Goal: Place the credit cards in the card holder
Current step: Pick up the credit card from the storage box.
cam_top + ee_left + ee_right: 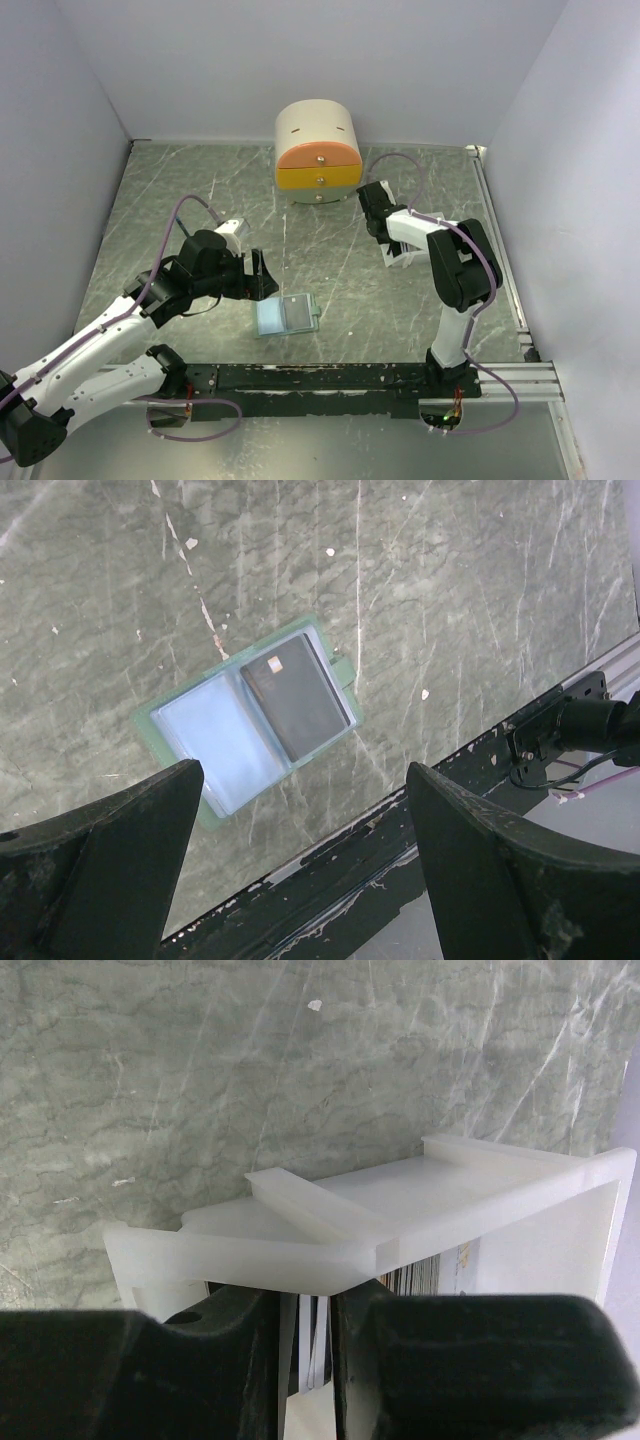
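The card holder [287, 316] lies open on the marble table, grey-green with pale blue pockets [215, 742]. One dark card [297, 698] sits in its right-hand pocket. My left gripper [262, 275] hovers just left of and above it, jaws wide open and empty [305, 780]. My right gripper [372, 205] reaches down into the white tray [420, 1195] at the right. Its fingers are closed on the thin pale edges of the credit cards [318, 1350] standing there. A striped card [420, 1278] shows under the tray's rim.
A round cream-and-orange drawer box [318, 150] stands at the back centre. The white tray [400, 258] sits beside the right arm. A black rail [330, 378] runs along the near edge, just below the card holder. Grey walls enclose the table.
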